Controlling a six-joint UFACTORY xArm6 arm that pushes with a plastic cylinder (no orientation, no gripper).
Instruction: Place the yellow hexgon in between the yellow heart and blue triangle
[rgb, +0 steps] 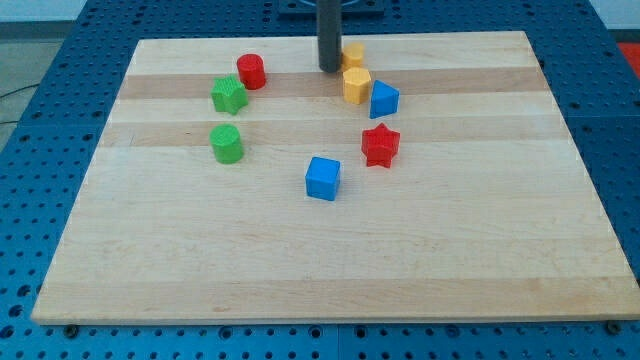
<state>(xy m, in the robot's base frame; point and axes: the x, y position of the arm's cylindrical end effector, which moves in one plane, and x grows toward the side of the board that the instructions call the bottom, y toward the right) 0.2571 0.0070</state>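
The yellow hexagon lies near the view's top centre. It touches the blue triangle, which is just to its lower right. The yellow heart lies above the hexagon, partly hidden by the rod. My tip rests on the board just left of the heart and to the upper left of the hexagon, close to both.
A red star lies below the blue triangle. A blue cube is near the centre. A red cylinder, a green star and a green cylinder are on the view's left. The wooden board lies on a blue perforated table.
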